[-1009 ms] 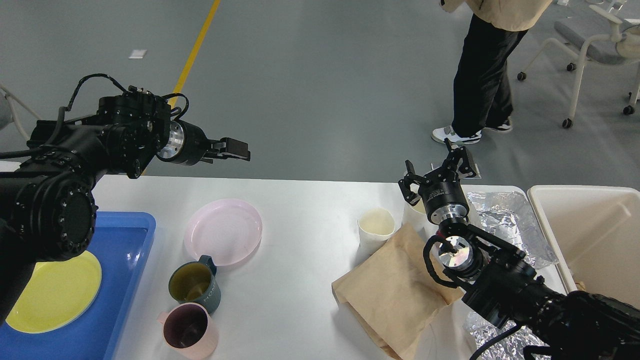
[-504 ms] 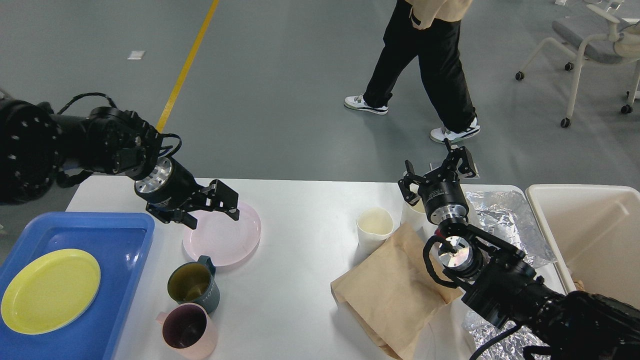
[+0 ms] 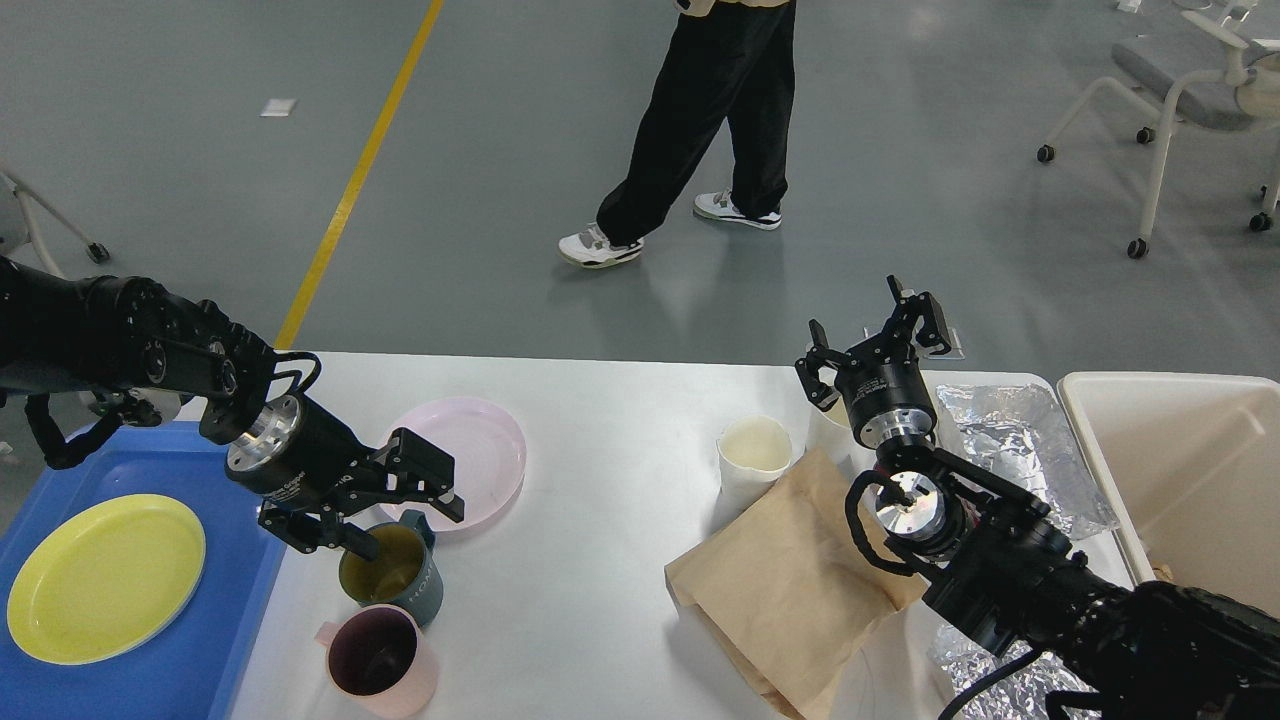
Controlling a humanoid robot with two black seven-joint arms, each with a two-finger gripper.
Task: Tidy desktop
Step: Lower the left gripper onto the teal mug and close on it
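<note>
Down from above the pink plate (image 3: 463, 462) has come my left gripper (image 3: 398, 510), and a passer-by (image 3: 700, 120) has walked leftward across the floor beyond.

Farthest left, the blue tray (image 3: 240, 600) holds a yellow plate (image 3: 105, 577); I judge it the place for dishes. Next, my left gripper hangs with fingers spread wide over the far rim of the green mug (image 3: 392, 572), one finger at the rim, holding nothing; whether it touches I cannot tell. A pink mug (image 3: 378, 660) sits just beside, nearer me.

All this stands on the surface (image 3: 590, 560), the wide white top that spans the view.

Right of centre, a paper cup (image 3: 752, 458) stands against a brown bag (image 3: 790, 590), with foil (image 3: 1010, 430) behind. My right gripper (image 3: 872, 340) is raised above them, fingers wide, empty. The cream bin (image 3: 1180, 470) at far right looks meant for that rubbish.
</note>
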